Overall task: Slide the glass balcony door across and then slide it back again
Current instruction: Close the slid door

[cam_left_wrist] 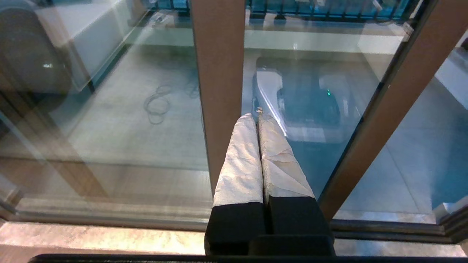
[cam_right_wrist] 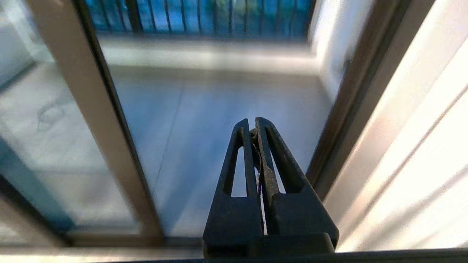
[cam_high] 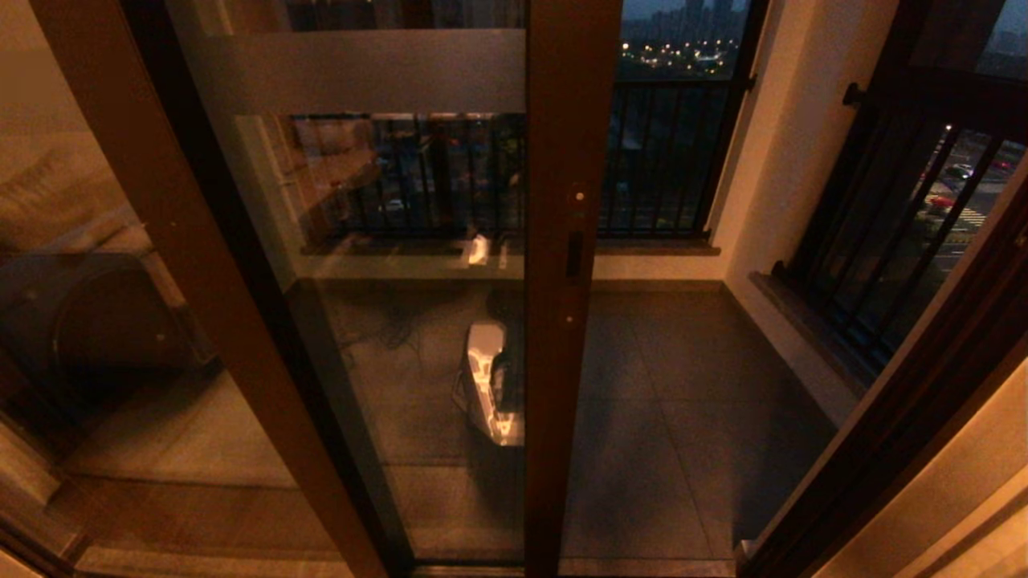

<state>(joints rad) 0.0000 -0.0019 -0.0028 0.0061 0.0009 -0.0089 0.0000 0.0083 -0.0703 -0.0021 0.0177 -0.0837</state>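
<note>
The glass balcony door (cam_high: 401,201) stands partly slid aside; its reddish-brown stile (cam_high: 566,160) with the small dark handle (cam_high: 574,255) is at mid view, and a frosted band (cam_high: 361,71) crosses the top. Neither arm shows in the head view. In the left wrist view my left gripper (cam_left_wrist: 257,116) is shut, with white-wrapped fingers (cam_left_wrist: 241,160) pressed together and pointing at the glass between a brown upright (cam_left_wrist: 219,91) and the door's slanting stile (cam_left_wrist: 380,109). My right gripper (cam_right_wrist: 253,124) is shut and empty, pointing into the open gap beside the stile (cam_right_wrist: 91,128).
A second brown-framed panel (cam_high: 201,281) slants at the left. The balcony floor (cam_high: 691,417) lies past the opening, with a black railing (cam_high: 666,160) and a white wall (cam_high: 787,160). The right door jamb (cam_high: 907,401) bounds the opening. A cable (cam_left_wrist: 157,106) lies on the balcony floor.
</note>
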